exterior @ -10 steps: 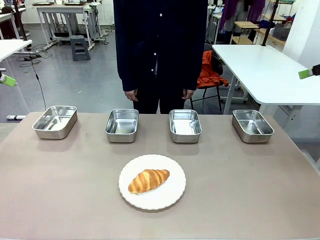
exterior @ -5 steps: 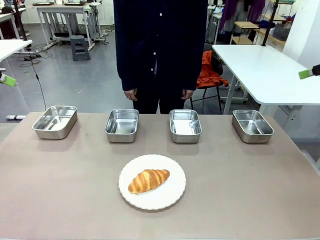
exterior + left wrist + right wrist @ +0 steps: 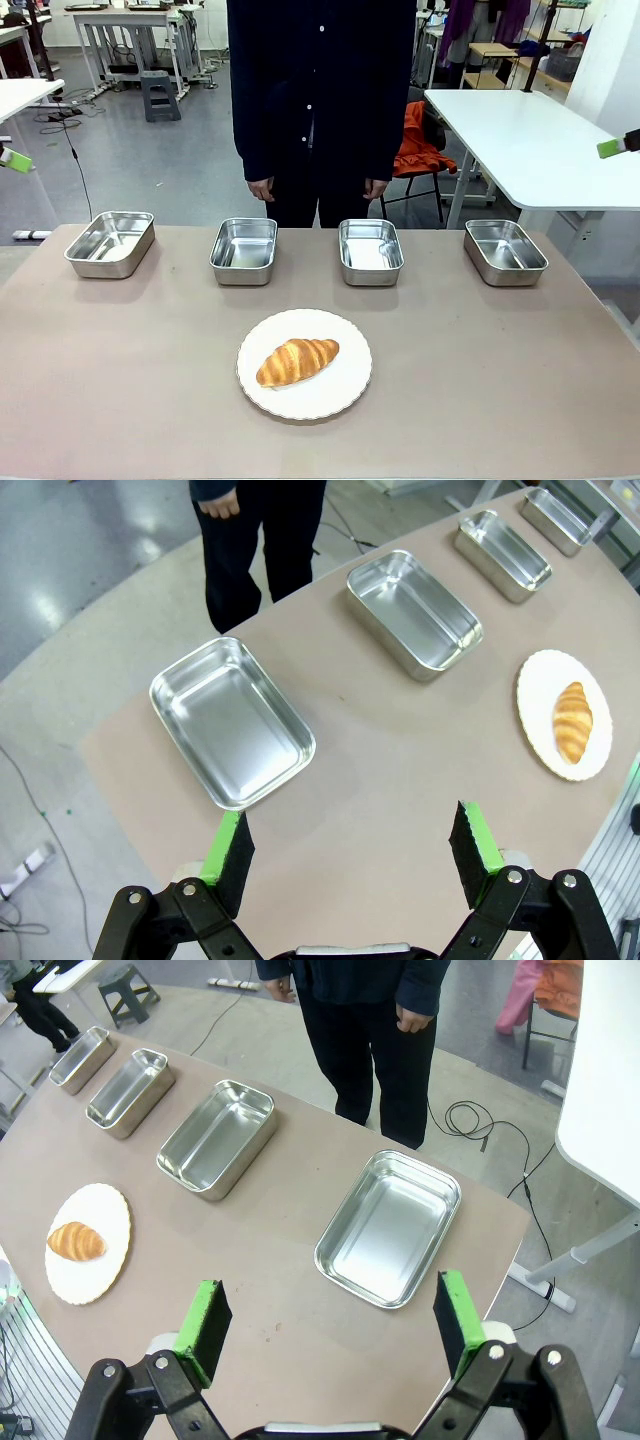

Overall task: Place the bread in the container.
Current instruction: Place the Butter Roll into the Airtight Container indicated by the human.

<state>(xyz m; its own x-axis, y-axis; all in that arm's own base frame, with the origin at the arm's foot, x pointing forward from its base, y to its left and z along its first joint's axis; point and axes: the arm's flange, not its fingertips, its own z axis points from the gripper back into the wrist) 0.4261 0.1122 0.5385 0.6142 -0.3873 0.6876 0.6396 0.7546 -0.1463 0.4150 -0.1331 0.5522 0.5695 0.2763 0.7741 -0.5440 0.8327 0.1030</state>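
Observation:
The bread [image 3: 297,360], a golden-brown croissant, lies on a round white plate [image 3: 345,392] in the middle of the table's near half. Behind it stands a row of several alike steel containers, from the far-left one [image 3: 110,243] to the far-right one [image 3: 505,251], all empty. My left gripper [image 3: 348,825] hangs open high above the table's left end, short of the nearest pan [image 3: 232,723]. Above the right end my right gripper [image 3: 328,1295] is open too, short of the pan [image 3: 388,1228] there. Both are far from the bread [image 3: 77,1241].
A person in dark clothes [image 3: 320,90] stands at the far edge behind the two middle pans, hands hanging down. A white table [image 3: 530,140] and an orange chair [image 3: 420,150] stand beyond on the right.

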